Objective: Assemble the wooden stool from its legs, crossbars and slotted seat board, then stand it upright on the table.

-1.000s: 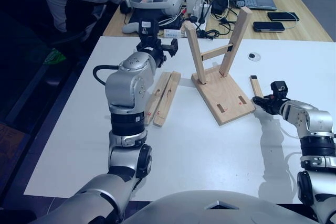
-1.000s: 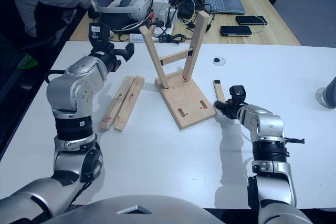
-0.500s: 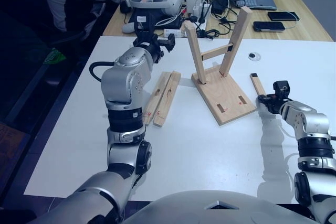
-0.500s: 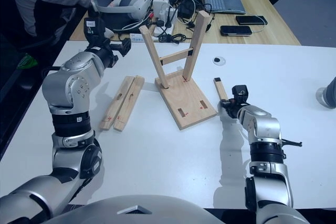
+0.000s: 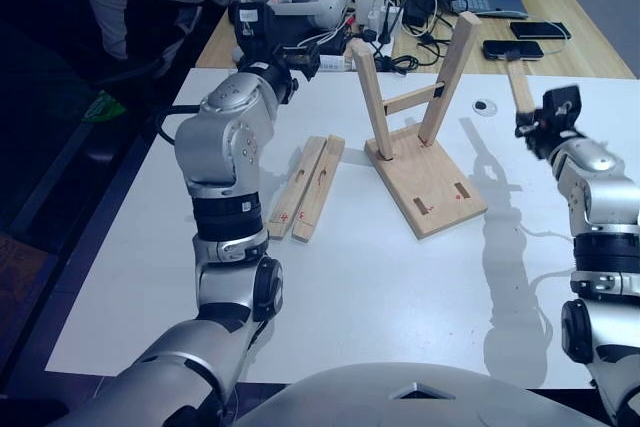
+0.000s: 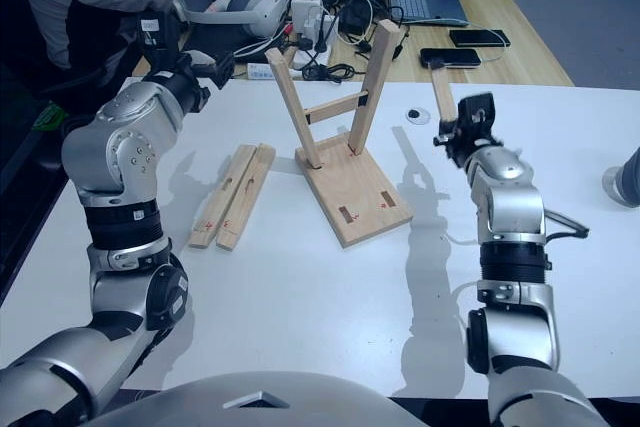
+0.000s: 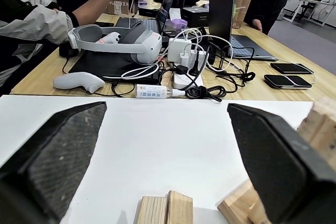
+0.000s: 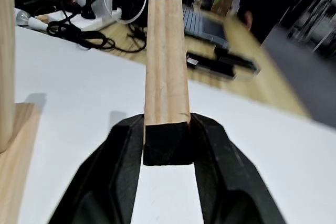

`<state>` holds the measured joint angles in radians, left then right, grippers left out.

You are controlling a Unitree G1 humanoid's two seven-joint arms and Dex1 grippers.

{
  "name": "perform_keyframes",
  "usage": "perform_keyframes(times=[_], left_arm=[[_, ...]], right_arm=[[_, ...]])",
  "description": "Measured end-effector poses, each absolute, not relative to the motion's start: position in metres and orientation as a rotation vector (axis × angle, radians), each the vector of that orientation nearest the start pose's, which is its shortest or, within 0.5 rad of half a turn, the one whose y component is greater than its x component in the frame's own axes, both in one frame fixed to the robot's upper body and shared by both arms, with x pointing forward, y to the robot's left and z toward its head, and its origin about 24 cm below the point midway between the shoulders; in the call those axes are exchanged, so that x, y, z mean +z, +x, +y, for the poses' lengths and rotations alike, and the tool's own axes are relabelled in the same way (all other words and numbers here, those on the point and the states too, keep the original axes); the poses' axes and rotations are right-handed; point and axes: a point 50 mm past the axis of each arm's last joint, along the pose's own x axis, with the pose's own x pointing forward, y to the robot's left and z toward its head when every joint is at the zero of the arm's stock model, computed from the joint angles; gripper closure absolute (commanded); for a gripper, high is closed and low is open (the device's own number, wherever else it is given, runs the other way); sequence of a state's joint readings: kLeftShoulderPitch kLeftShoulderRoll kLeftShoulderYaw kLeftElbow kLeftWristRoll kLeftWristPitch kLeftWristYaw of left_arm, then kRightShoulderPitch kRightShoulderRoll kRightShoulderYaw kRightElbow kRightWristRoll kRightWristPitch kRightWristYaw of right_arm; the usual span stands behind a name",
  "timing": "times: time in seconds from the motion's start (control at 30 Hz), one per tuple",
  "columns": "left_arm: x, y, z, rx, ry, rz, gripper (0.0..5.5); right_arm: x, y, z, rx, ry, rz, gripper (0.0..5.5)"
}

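Right gripper (image 8: 167, 145) is clamping the dark-tipped end of a crossbar (image 8: 165, 51), holding it aloft, well apart from the slotted seat board (image 5: 430, 187). Left gripper (image 7: 167, 111) is hanging wide open near two loose legs (image 5: 310, 187). The crossbar probably needs squaring to a leg's mortise before pressing.
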<state>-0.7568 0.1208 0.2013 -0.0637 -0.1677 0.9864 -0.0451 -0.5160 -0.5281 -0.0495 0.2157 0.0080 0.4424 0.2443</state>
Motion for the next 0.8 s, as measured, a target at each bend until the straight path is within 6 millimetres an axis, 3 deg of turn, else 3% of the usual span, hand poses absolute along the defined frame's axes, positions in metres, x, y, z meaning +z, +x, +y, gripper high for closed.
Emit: perform_keyframes(times=[0.1, 0.33, 0.5, 0.6, 0.73, 0.8], left_arm=[[0.195, 0.347, 0.148, -0.131, -0.085, 0.163, 1.21], [0.201, 0.349, 0.153, -0.12, -0.069, 0.141, 1.21], [0.204, 0.35, 0.153, -0.128, -0.071, 0.135, 1.21], [0.208, 0.351, 0.156, -0.152, -0.14, 0.112, 1.21], [0.236, 0.347, 0.146, -0.312, -0.314, -0.018, 1.21], [0.243, 0.344, 0.14, -0.393, -0.372, -0.057, 1.21]], right_arm=[[0.159, 0.343, -0.24, 0.062, -0.631, 0.044, 4.22], [0.177, 0.342, -0.23, 0.053, -0.982, -0.137, 4.22], [0.197, 0.343, -0.23, 0.003, -1.09, -0.246, 4.22], [0.203, 0.343, -0.227, 0.008, -0.98, -0.281, 4.22], [0.232, 0.343, -0.191, 0.157, -0.633, -0.414, 4.22], [0.236, 0.341, -0.18, 0.226, -0.539, -0.434, 4.22]])
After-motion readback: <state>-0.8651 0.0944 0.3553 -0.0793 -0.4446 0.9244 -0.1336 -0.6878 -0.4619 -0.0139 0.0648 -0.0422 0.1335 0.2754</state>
